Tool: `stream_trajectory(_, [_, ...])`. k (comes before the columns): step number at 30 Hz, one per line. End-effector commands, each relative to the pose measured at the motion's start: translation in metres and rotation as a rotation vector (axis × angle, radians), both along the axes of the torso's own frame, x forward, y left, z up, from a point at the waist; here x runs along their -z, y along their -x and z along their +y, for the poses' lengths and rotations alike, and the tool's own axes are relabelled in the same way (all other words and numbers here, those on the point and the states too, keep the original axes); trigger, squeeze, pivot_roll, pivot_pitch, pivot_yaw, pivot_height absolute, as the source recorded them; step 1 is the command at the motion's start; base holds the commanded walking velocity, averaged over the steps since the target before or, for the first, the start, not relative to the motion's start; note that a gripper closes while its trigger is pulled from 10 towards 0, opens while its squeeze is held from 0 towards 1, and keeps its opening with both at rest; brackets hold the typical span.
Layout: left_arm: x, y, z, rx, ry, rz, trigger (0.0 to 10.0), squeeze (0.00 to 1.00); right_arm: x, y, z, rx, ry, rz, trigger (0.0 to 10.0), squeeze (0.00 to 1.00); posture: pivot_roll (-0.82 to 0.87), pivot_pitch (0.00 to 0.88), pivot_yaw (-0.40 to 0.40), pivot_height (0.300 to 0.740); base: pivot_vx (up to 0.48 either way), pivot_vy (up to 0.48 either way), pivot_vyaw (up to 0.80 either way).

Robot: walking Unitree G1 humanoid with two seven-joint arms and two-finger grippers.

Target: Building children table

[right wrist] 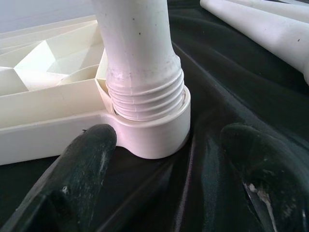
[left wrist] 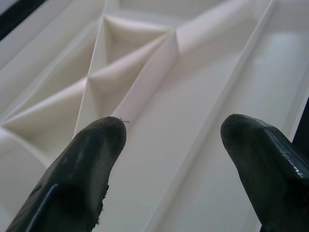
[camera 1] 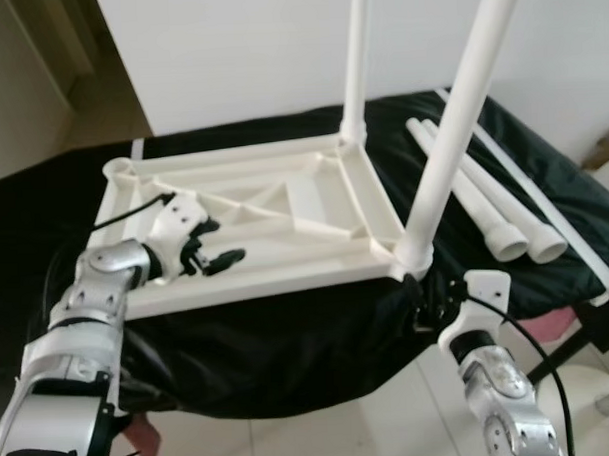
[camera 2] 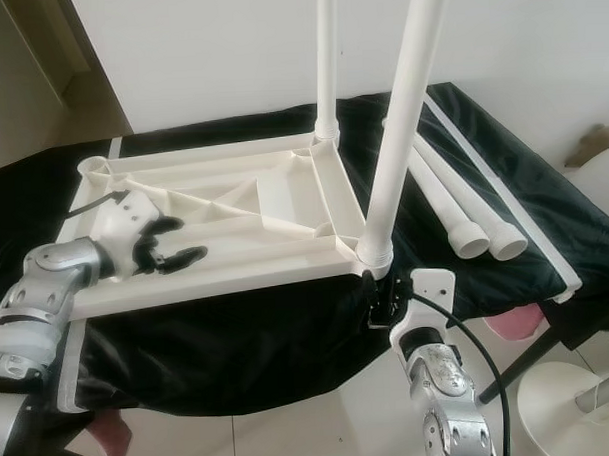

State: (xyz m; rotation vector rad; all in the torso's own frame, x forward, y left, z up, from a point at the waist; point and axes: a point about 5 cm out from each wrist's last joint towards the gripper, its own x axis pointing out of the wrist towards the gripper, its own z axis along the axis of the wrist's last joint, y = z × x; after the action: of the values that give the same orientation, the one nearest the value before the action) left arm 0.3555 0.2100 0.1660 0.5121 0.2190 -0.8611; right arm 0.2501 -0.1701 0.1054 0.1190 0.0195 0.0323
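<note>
While its 2 black fingers stand spread and hold nothing, the left gripper hovers over the ribbed underside of the upturned white plastic tabletop, inside the near long edge and toward the left end. Smooth moulded ribs form triangular pockets ahead of those fingertips. At the tabletop's near right corner, the right gripper sits low against the cloth's edge, fingers parted on either side of the round corner socket without touching it. A smooth white tubular leg stands upright in that socket, its screw threads partly exposed above the rim. A 2nd leg rises from the far right corner. Beyond the tabletop's right edge, 2 loose legs lie side by side on the wrinkled black cloth, with open cloth between them and the tabletop. The left corner socket is empty.
</note>
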Motion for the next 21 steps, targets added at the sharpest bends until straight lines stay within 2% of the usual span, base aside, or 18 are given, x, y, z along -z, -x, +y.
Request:
stream_trajectory(1, [0.001, -0.005, 0.012, -0.165, -0.053, -0.085, 10.0, 0.0, 0.001, 0.002, 0.0, 0.005, -0.011, 0.012, 10.0, 0.0, -0.02, 0.0, 0.042, 0.74, 0.0, 0.0, 0.0])
stream_trajectory(2, [0.001, -0.005, 0.012, -0.165, -0.053, -0.085, 10.0, 0.0, 0.001, 0.002, 0.0, 0.005, -0.011, 0.012, 10.0, 0.0, -0.02, 0.0, 0.042, 0.74, 0.0, 0.0, 0.0])
stream_trajectory(4, [0.005, -0.002, 0.02, -0.154, -0.123, -0.075, 10.0, 0.0, 0.002, 0.001, 0.001, 0.004, -0.015, 0.021, 10.0, 0.0, -0.02, 0.0, 0.044, 0.74, 0.0, 0.0, 0.0])
stream_trajectory(5, [0.005, -0.002, 0.02, -0.154, -0.123, -0.075, 10.0, 0.0, 0.002, 0.001, 0.001, 0.004, -0.015, 0.021, 10.0, 0.0, -0.02, 0.0, 0.044, 0.74, 0.0, 0.0, 0.0])
stream_trajectory(10, [0.01, 0.002, 0.035, -0.136, -0.265, -0.081, 10.0, 0.0, 0.005, -0.005, 0.005, -0.016, -0.006, 0.061, 10.0, 0.0, 0.0, 0.0, 0.041, 0.74, 0.0, 0.0, 0.0])
stream_trajectory(16, [0.013, 0.003, 0.038, -0.132, -0.334, -0.092, 10.0, 0.0, 0.006, -0.01, 0.01, -0.031, -0.006, 0.069, 10.0, 0.0, 0.01, 0.0, 0.038, 0.74, 0.0, 0.0, 0.0])
stream_trajectory(17, [0.014, 0.002, 0.038, -0.131, -0.367, -0.106, 10.0, 0.0, 0.005, -0.013, 0.012, -0.036, -0.009, 0.072, 10.0, 0.0, 0.02, 0.0, 0.038, 0.74, 0.0, 0.0, 0.0])
stream_trajectory(21, [0.015, 0.002, 0.036, -0.122, -0.382, -0.111, 10.0, 0.0, 0.005, -0.017, 0.015, -0.045, -0.005, 0.079, 10.0, 0.0, 0.02, 0.0, 0.037, 0.74, 0.0, 0.0, 0.0])
